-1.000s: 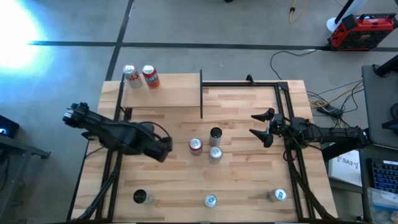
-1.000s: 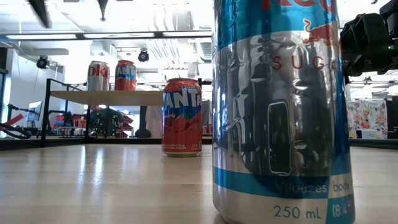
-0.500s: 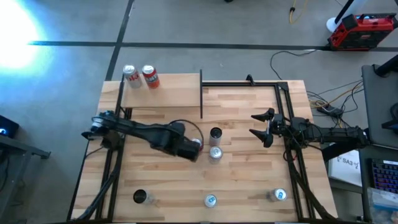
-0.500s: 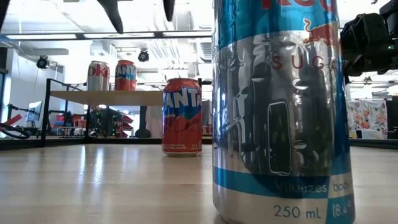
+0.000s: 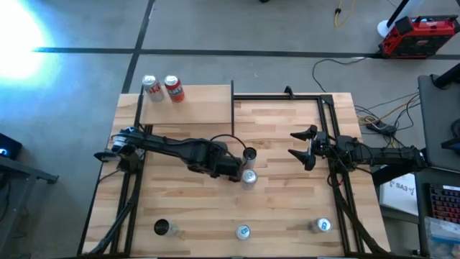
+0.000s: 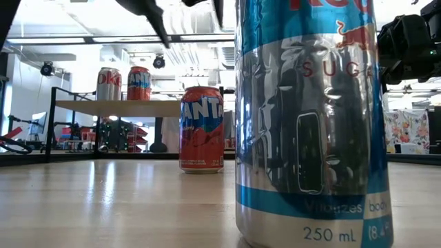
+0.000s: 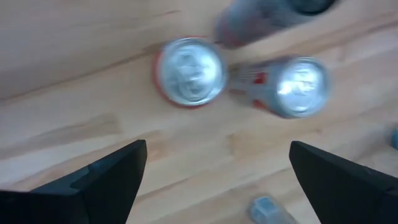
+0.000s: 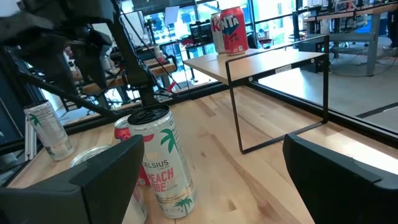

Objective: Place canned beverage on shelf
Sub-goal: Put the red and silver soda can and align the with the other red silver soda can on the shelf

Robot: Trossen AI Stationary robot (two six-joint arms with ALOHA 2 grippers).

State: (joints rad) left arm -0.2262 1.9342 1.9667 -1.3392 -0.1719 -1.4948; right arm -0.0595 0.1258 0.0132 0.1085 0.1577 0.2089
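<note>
My left gripper hangs over the red can at mid-table, fingers spread wide, holding nothing. The shelf sits at the far left, two cans on it. My right gripper waits open and empty at the right.

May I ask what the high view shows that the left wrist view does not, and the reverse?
Only the high view: the shelf with two cans on it, three cans along the table's near edge, and the open right claw at the table's right side. Only the left wrist view: the top of a red can, which the left arm covers from above. Both: the open left claw, the silver-topped can and the dark-topped can beside it.
</note>
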